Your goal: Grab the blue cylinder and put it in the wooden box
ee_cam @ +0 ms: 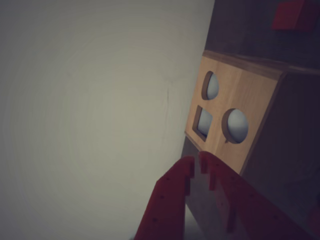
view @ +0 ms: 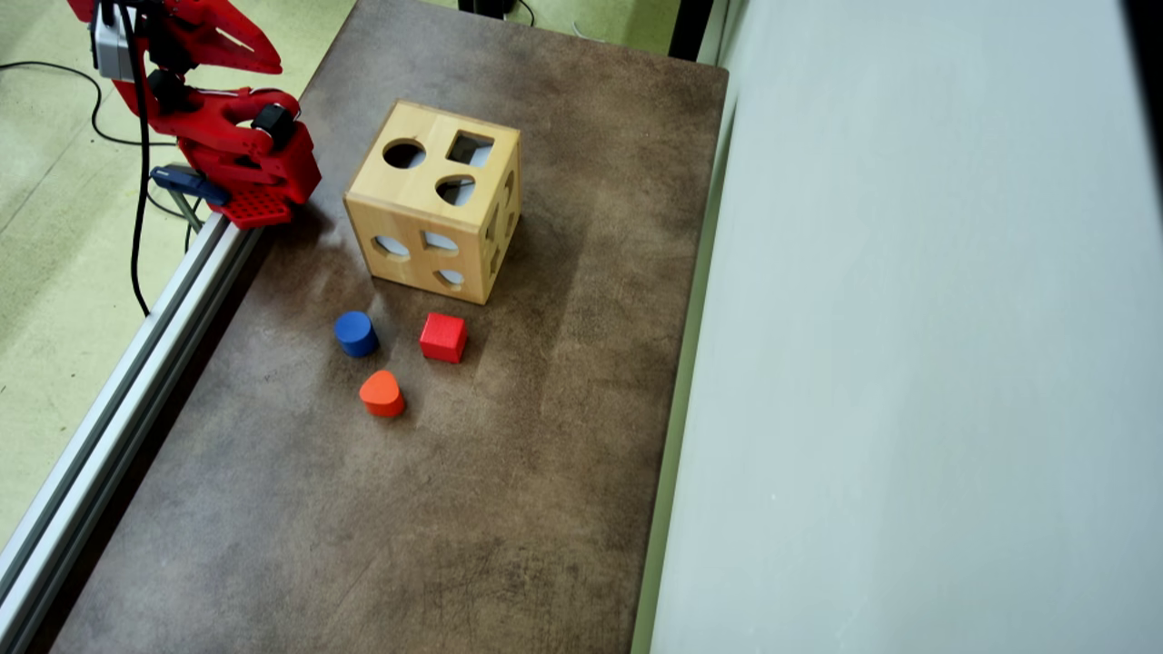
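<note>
Below me, in the overhead view, a long brown mottled table (view: pixel 509 472) runs away from my base, edged on its left by a pale metal rail (view: pixel 118 409) with green floor (view: pixel 45 300) and black cables (view: pixel 138 182) beyond, and on its right by a flat grey-white wall (view: pixel 909 363). My red arm (view: pixel 227 136) sits folded at the table's top left corner. From my wrist view my gripper (ee_cam: pixel 196 162) has its two red fingertips almost touching, nothing between them, pointing toward the wooden box (ee_cam: pixel 235 115) with that same pale wall filling the left. From overhead the wooden box (view: pixel 434 200) stands near my base, round, square and other cut-outs in its top. Beside its near face the blue cylinder (view: pixel 355 333) stands upright on the table, apart from the box, with the red cube (view: pixel 443 337) to its right and the orange block (view: pixel 381 393) below, between them.
</note>
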